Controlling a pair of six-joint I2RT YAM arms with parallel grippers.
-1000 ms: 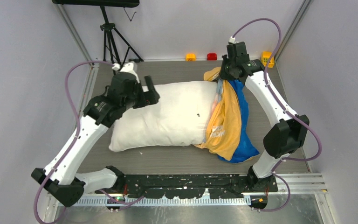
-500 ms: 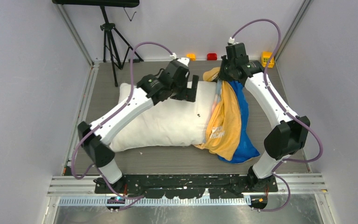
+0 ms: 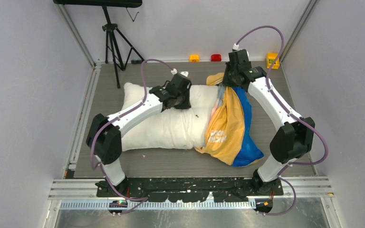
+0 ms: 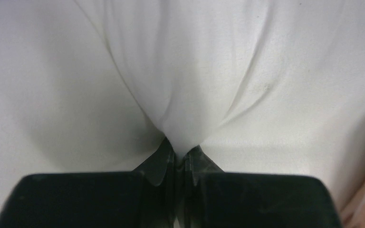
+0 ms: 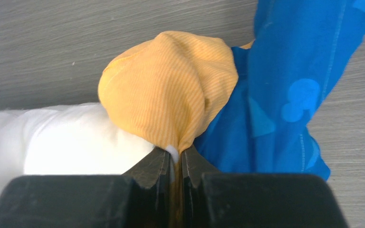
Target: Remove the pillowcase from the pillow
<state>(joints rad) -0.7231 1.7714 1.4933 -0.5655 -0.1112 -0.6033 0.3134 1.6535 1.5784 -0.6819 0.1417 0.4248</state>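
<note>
Holds a pinched ridge of the pillow (image 4: 185, 95) in the left claw (image 4: 179, 154), jaws pressed together on the white fabric, cushion spreading ahead of the fingers and out to both sides. Holds a bunched orange corner of the pillowcase (image 5: 171, 90) in the right claw (image 5: 177, 156), jaws closed on the cloth, with blue lining hanging just right of it and the pillow's end just left of it. From above, shows the case covering only the stretch of pillow beside the right claw and draping from there toward the near edge of the desk (image 3: 171, 164), with most of the cushion already bare. Probably mid-strip: anchor with the left, pull with the right. Keep the left claw low and firmly shut to stop the pillow sliding along. Draw the right claw away from the left one, outward and slightly up, in one steady line, peeling the cloth off the far corner first rather than dragging the whole cushion. Watch for the near corner snagging inside the case. At any sign of the pillow following, stop and take a deeper grip.
</note>
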